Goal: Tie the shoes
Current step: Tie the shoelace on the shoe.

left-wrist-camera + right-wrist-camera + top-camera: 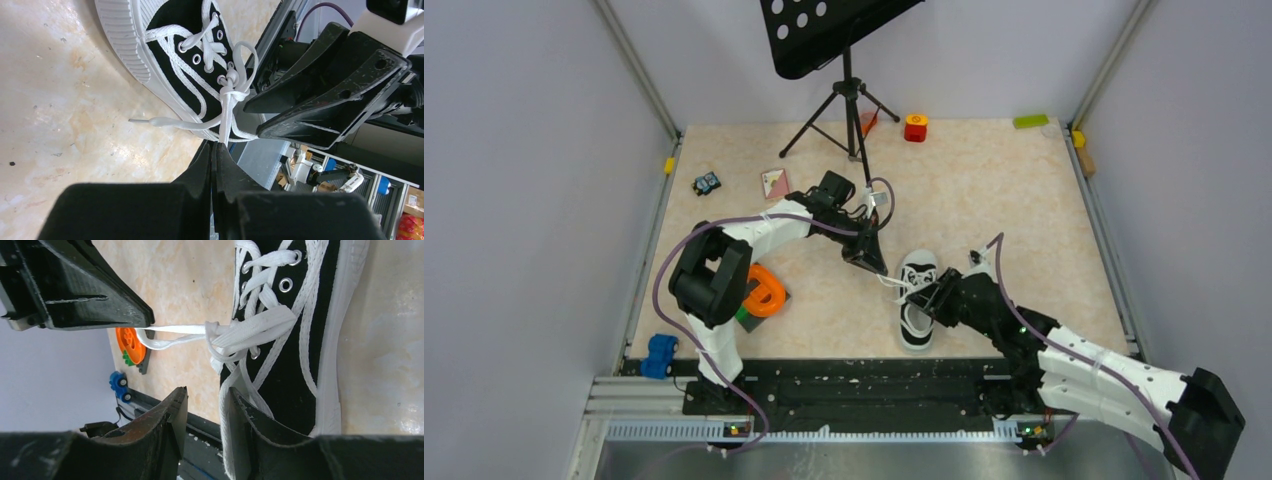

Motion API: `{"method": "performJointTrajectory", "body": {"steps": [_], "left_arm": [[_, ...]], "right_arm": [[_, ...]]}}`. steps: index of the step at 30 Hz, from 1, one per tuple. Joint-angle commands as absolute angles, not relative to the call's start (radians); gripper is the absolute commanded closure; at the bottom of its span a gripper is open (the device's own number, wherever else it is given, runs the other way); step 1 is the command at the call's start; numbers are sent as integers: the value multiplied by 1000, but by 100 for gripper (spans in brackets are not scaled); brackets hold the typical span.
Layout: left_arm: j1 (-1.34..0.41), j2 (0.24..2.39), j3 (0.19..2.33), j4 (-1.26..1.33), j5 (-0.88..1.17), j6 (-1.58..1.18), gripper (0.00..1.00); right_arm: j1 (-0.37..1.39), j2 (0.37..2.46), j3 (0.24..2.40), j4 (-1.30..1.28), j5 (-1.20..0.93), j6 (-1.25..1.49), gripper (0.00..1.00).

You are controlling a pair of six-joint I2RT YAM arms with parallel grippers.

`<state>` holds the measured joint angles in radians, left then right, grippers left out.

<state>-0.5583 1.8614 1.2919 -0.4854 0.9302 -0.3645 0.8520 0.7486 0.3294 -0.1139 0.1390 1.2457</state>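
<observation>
We see the small black canvas sneaker with white rubber sole [916,318] lying on the speckled beige bench [1004,200], near its front edge, between the two arms. Its long white laces [226,107] are crossed into a knot by the top eyelets. Our left hand [216,150] is fully closed, pinching one strand that runs taut from that knot. Our right hand [207,405] stands partly open over the sneaker; another strand hangs through its gap, and we cannot tell whether it is gripped.
</observation>
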Motion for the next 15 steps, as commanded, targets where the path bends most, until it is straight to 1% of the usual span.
{"method": "performJointTrajectory", "body": {"steps": [1,5,15], "left_arm": [[-563,1855,1307,-461,949,-358,100],[-562,1856,1304,-463,950,-356,100],[-562,1856,1304,-464,951,-354,100]], "right_arm": [[868,787,328,-15,174,1257,63],[868,831,326,28,172,1257,63],[868,859,322,55,196,1264,63]]}}
